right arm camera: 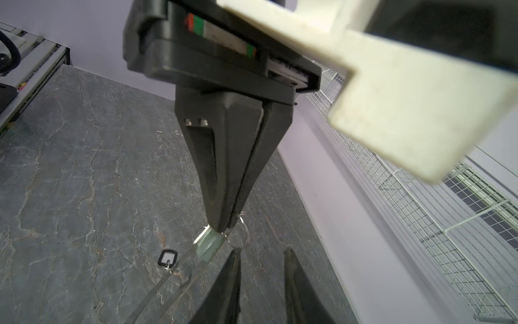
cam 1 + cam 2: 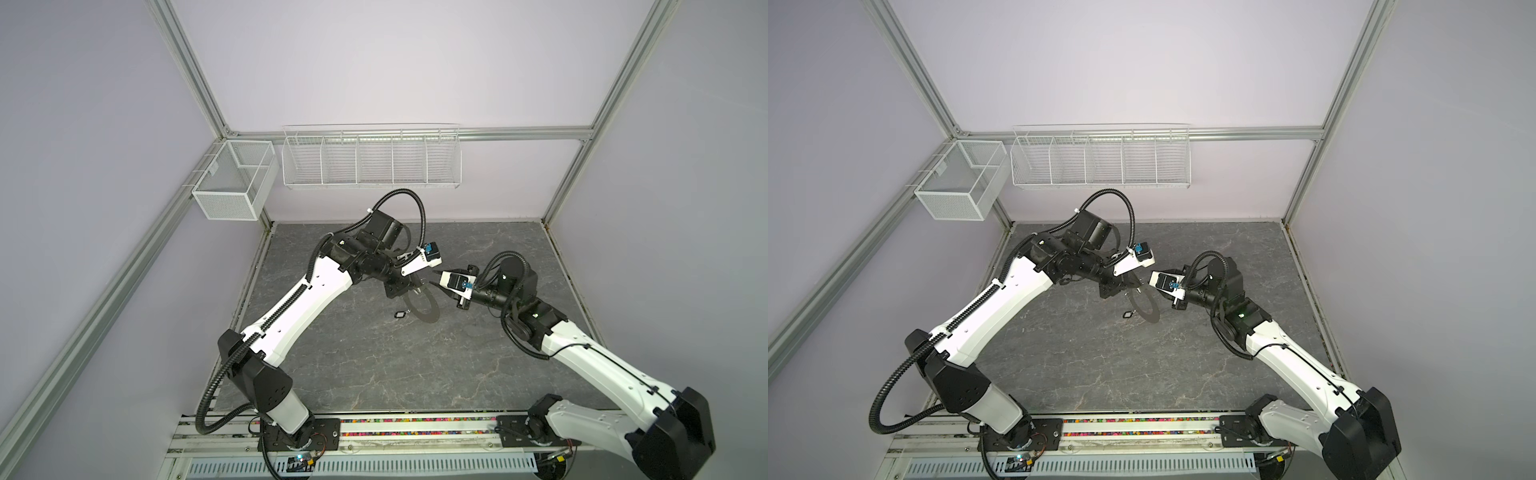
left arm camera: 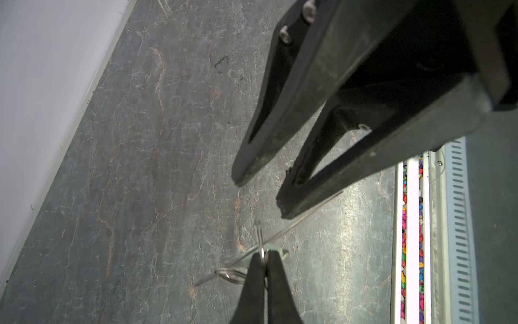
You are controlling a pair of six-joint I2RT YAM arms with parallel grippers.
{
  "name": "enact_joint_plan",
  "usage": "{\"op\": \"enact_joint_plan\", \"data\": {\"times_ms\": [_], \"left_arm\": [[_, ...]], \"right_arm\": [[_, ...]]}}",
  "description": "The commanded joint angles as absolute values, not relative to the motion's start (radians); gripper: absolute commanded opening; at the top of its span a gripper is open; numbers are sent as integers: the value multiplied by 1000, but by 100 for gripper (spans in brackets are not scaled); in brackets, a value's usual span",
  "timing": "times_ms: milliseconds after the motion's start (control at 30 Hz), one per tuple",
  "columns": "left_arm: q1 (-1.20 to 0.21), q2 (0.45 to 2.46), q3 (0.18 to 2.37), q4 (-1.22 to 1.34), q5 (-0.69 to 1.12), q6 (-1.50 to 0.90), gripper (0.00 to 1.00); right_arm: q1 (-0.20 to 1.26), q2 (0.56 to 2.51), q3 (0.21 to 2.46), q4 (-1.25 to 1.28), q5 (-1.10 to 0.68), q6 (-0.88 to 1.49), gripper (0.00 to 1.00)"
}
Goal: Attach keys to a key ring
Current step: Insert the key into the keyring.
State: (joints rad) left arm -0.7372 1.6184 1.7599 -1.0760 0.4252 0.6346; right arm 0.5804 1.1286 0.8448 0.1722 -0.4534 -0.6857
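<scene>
My left gripper (image 3: 265, 254) is shut on a thin wire loop at the rim of the key ring (image 2: 432, 313), a flat grey disc that it holds on edge above the table. In the wrist views the key ring shows edge-on as a thin strip (image 3: 305, 217) (image 1: 157, 289). A pale green key tag (image 1: 208, 244) (image 3: 280, 249) sits right at the left gripper's tips (image 1: 227, 224). A black key tag (image 1: 168, 257) (image 2: 400, 314) hangs from a small loop on the ring's rim. My right gripper (image 1: 262, 256) (image 2: 434, 278) is open with nothing between its fingers, just short of the green tag.
The table (image 2: 374, 365) is dark grey stone-patterned. A white wire rack (image 2: 372, 160) hangs on the back wall and a mesh basket (image 2: 232, 183) on the left wall. A rail with coloured beads (image 2: 415, 428) runs along the front edge. Both arms meet mid-table.
</scene>
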Motion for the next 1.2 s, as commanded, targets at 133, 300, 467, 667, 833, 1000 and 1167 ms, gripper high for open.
{"op": "enact_joint_plan", "data": {"times_ms": [133,300,467,667,833,1000,1167], "left_arm": [[-741,1592,1775,-1094,482,669,0],[-742,1591,1771,-1091,498,676,0],[-744,1579,1754,-1087,505,703,0],[-746,1566,1733,-1097,513,759,0],[-750,1557,1716,-1112,476,812,0],[-751,1545,1698,-1110,464,839,0],[-752,1525,1673,-1097,451,862,0]], "right_arm": [[602,1136,847,151,-475,-686,29],[621,1156,854,157,-469,-677,27],[620,1172,866,158,-451,-657,23],[621,1187,869,180,-465,-615,20],[618,1184,870,186,-486,-604,23],[615,1182,867,194,-504,-597,21],[609,1178,850,239,-543,-559,22]]}}
